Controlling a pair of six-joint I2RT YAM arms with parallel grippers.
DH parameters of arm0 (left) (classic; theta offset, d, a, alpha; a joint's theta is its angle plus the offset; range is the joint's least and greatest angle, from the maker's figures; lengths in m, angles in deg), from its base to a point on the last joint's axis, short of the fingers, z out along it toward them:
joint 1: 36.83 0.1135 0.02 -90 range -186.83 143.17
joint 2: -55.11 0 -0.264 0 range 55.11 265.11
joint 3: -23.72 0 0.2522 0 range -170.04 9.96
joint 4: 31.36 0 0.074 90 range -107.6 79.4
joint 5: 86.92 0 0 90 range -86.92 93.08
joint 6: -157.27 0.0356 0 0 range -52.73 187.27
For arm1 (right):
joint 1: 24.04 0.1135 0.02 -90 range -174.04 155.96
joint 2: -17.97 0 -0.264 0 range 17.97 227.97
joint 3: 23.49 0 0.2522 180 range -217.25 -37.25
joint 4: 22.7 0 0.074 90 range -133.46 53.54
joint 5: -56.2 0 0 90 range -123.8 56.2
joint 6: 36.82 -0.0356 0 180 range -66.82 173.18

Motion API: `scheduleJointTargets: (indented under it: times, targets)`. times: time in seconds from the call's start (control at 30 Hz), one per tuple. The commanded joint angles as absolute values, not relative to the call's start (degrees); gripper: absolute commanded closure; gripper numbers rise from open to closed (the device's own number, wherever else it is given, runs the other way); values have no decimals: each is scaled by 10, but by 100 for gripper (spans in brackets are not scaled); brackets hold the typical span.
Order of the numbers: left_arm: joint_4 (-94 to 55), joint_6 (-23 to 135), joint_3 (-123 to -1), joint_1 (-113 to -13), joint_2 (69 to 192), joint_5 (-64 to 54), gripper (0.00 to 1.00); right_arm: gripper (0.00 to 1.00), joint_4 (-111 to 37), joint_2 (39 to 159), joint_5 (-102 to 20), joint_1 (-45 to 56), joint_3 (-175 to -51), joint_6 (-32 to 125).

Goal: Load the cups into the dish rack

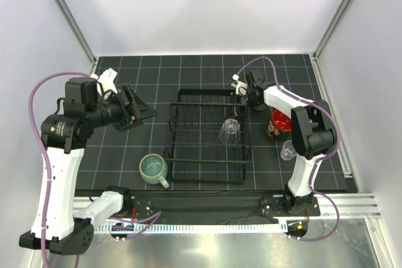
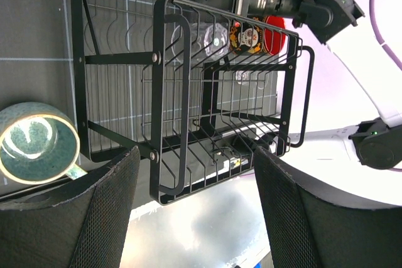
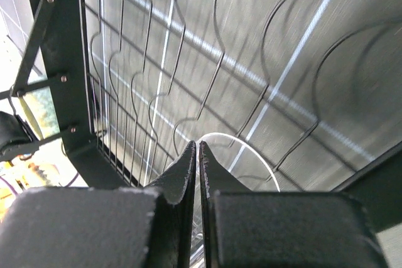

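Jaws spread and empty, the left gripper (image 1: 139, 110) hovers left of the dish rack (image 1: 173, 136); the speckled mug (image 1: 152, 167) sits on the surface (image 1: 113, 155) by its near-left corner. A clear glass (image 1: 230, 133) stands inside, the right gripper (image 3: 198, 149) clamped on its rim.

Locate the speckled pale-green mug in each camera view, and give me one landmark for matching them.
Top external: the speckled pale-green mug stands just off the near-left corner of the dish rack.
Left wrist: the mug is at the left edge, in the lower half, with its mouth toward the camera, beside the rack.
Right wrist: not in view.
Shared landmark: the rack's black wire frame, visible in all three views.
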State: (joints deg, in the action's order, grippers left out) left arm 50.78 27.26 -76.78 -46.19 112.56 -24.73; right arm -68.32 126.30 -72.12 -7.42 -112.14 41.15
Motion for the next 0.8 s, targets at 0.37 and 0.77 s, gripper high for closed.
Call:
scheduleJointTargets:
  times: [0.37,0.77]
  targets:
    - [497,278,-778,-463,1124,-261,29,96,-694,1183,-736,-41,-1033,431]
    - [549,255,-782,-462,1121,-177,35,96,-700,1129,-738,-17,-977,420]
